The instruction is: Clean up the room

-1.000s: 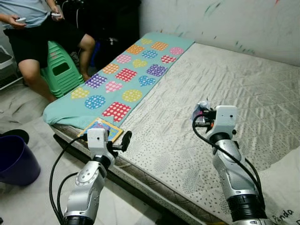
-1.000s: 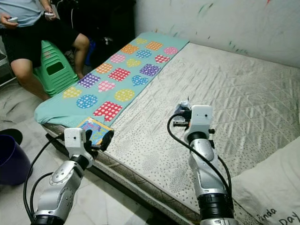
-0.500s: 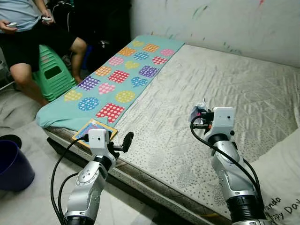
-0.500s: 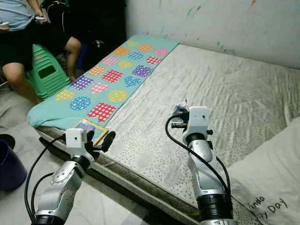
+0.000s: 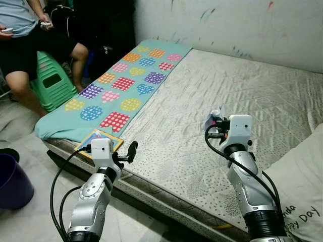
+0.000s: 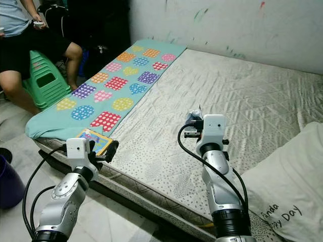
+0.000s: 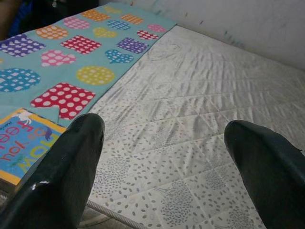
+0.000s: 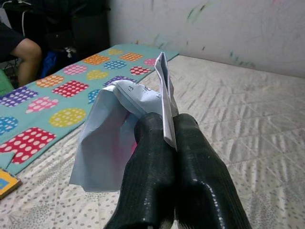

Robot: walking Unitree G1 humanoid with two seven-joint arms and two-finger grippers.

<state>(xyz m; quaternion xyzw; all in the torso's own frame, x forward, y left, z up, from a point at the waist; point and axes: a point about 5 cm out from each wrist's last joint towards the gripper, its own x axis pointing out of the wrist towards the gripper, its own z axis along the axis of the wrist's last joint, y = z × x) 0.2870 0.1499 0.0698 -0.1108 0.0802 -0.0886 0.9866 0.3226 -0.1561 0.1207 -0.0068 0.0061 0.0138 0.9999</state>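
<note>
Quilted mattress (image 5: 252,85) carries a spotted teal mat (image 5: 121,83). Right gripper (image 8: 164,136) is pinched on crumpled white paper (image 8: 112,138), its creases clear up close; left gripper (image 7: 162,157) gapes empty beside a glossy book (image 7: 21,140).

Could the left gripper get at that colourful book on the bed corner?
Probably yes: the left gripper is open, beside the book, with nothing lying between them on the mattress.
</note>
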